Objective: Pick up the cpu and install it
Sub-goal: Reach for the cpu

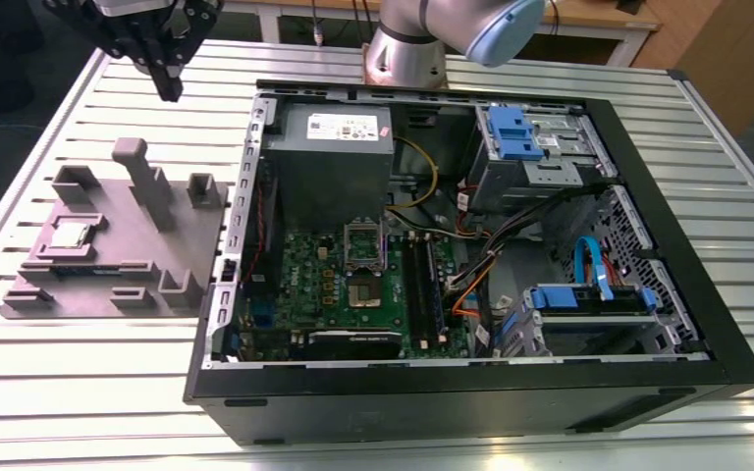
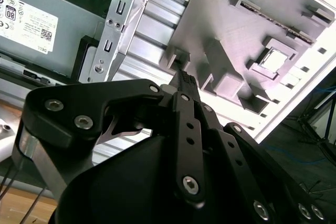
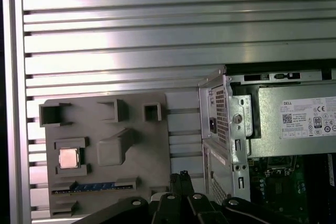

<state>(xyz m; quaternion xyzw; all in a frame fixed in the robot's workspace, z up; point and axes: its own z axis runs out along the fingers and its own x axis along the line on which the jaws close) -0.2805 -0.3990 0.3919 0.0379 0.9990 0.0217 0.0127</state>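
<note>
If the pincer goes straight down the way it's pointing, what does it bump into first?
Probably the metal table slats, in the strip between the grey holder and the computer case. The shut pincer hangs over that strip, away from the cpu. Depth is unclear, so it might clip the holder's edge.

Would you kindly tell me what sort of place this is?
Probably a robotics lab bench for computer assembly: a slatted table, an open computer case and a grey fixture holding the cpu.

The cpu (image 3: 69, 158) is shiny metal, its holder (image 3: 142, 150) matt grey plastic, the table (image 3: 131, 40) ribbed brushed metal.
</note>
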